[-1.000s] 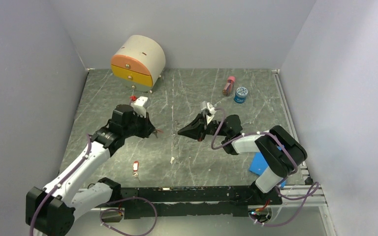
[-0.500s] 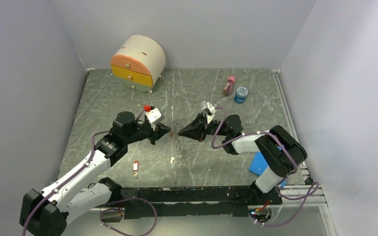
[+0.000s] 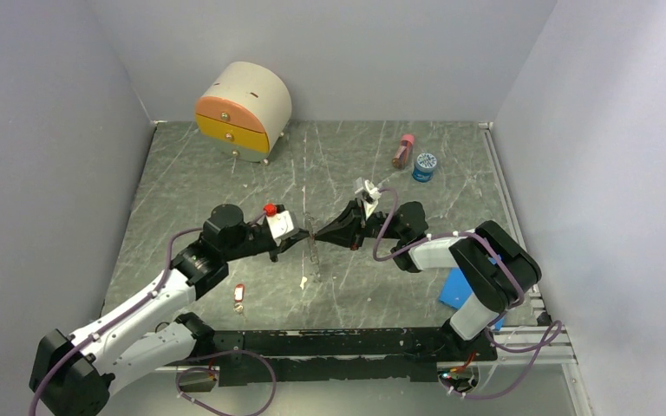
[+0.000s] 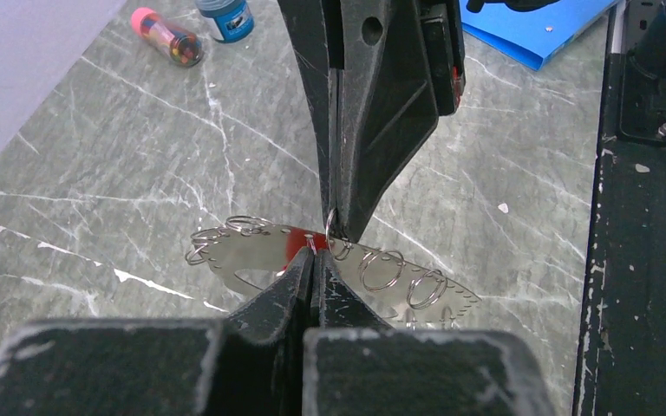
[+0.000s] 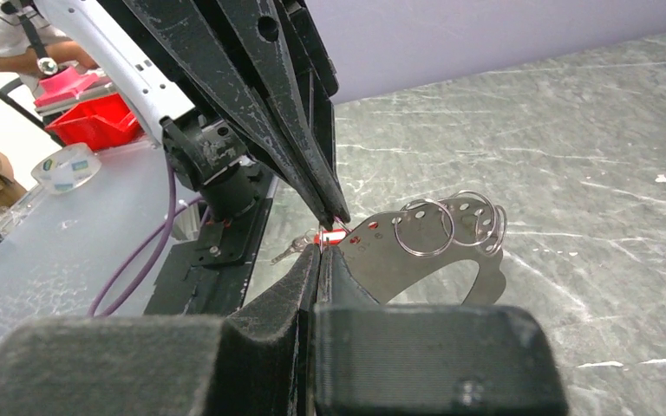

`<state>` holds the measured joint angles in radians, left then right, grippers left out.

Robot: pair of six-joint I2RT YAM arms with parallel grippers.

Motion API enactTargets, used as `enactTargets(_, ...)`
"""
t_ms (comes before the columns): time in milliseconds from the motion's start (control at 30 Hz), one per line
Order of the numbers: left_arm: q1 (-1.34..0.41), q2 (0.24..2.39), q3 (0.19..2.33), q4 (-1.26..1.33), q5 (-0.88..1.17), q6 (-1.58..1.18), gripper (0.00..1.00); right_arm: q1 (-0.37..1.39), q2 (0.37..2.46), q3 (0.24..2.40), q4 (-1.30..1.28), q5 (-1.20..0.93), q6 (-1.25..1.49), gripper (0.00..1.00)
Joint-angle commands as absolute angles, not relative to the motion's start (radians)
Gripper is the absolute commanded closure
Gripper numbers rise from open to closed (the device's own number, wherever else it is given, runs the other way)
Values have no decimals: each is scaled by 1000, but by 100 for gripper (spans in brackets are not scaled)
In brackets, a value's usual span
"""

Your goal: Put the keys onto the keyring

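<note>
Now that the left claw (image 4: 314,258) has swung across to meet the right claw (image 5: 319,253), which has not budged, their tips touch. The left's fingers are pressed together on a small metal key with a red plastic tag (image 5: 330,236). The right's are clamped on the keyring (image 5: 416,270), a flat silvery metal plate hung with small wire loops, jutting beyond its tips. Threading, I judge, can begin. A second red-tagged key (image 3: 239,295) lies on the grey marbled table (image 3: 208,173), nearer the bottom edge of the top view than the left claw.

Left claw (image 4: 313,270) pinching key (image 4: 296,248), right claw (image 4: 336,228) keyring (image 4: 244,256)
</note>
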<state>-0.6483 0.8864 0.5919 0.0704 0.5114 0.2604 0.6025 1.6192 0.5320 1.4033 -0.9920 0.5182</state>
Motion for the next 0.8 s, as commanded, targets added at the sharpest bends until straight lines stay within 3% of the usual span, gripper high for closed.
enactTargets(0,-665,867,576,118,538,295,97,603,1599,562,1495,-997,537,100)
enactTargets(767,-720,808,531,105,522,312,98,604,1600,565,1509,-974,553,100)
